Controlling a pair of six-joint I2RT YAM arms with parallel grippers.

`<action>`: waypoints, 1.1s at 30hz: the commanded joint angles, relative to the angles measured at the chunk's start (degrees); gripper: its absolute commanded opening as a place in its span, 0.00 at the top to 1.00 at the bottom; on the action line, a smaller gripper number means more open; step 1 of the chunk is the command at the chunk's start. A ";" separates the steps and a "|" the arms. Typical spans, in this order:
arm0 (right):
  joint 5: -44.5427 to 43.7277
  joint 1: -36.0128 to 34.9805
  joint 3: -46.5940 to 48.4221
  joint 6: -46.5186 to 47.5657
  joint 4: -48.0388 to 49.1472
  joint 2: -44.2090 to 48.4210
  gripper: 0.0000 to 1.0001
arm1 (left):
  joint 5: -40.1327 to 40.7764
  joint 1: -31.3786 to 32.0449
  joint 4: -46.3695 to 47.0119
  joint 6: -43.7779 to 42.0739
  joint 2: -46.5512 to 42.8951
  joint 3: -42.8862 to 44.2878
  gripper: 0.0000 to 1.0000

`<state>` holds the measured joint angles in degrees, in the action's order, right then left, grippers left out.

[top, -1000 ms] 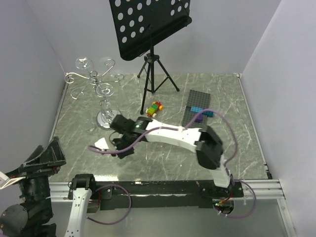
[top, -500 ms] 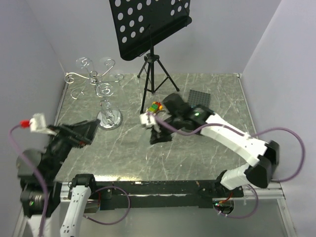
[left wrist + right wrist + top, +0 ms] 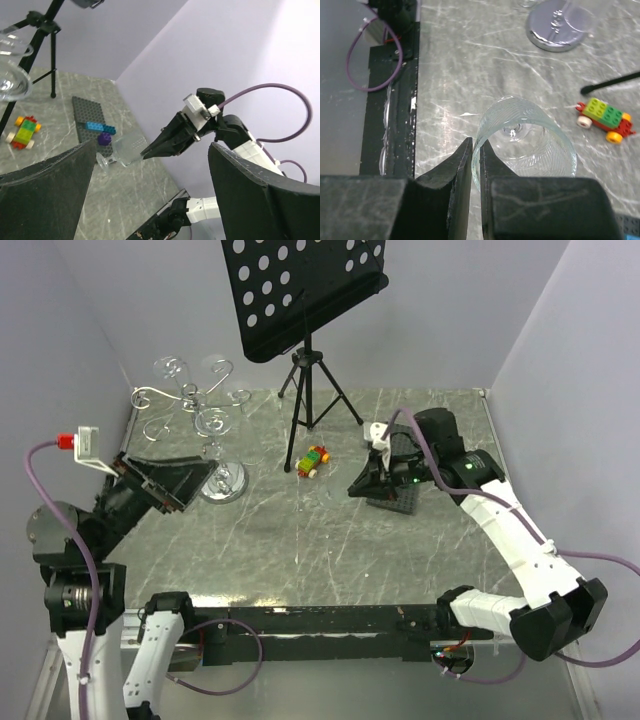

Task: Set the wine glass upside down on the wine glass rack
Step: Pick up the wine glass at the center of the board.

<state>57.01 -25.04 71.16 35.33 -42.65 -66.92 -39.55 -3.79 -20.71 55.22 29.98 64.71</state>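
Right pincer [image 3: 475, 150]: nearly closed, nipping the rim of the wine glass [image 3: 525, 145], with one finger inside the bowl and one outside.
Left pincer [image 3: 170, 480]: jaws spread wide, holding nothing, held well above the level of the round base of the wine glass rack [image 3: 207, 425].
Edges: walls close the table [image 3: 300, 550] on the left, back and right; a black rail runs along the near edge.
Open room: bare marbled surface across the middle, between the two pincers; music stand [image 3: 300, 290] at back centre.
Glass vs pincer: the bowl juts past the right fingertips, mouth toward the wrist, foot pointing away toward the left arm.
Neighbours: toy car [image 3: 313, 460] near; grey baseplate [image 3: 90, 117] beneath the right wrist.
Glass vs rack: well apart; the rack stands in the far-left corner.
Views: the top view barely shows the clear glass; the right wrist view shows the grip; the left wrist view shows the glass side-on and tilted.
Table contact: cannot tell.
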 commanded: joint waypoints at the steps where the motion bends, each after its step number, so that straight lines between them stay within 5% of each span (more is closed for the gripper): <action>1: 7.49 3.50 -0.93 -0.96 5.65 3.01 1.00 | -2.20 2.12 6.21 1.73 4.91 2.79 0.03; 10: 12.15 10.88 -4.44 -3.78 8.72 5.74 1.00 | 2.88 12.74 1.66 -4.06 11.50 5.51 0.03; 21: 16.37 17.83 -8.75 -9.22 15.14 9.08 1.00 | 36.01 51.24 -2.50 -8.56 26.96 10.70 0.03; 24: 17.08 18.88 -9.89 -10.28 16.63 10.31 1.00 | 41.46 53.36 2.14 -4.96 28.82 6.42 0.03; 33: 17.69 20.03 -11.04 -11.16 18.31 11.28 1.00 | 38.41 54.50 15.34 1.29 36.46 -1.16 0.03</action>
<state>70.41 -5.52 59.79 24.18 -29.78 -57.30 -1.39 50.09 -14.06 53.67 63.99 64.29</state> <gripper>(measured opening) 0.141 0.967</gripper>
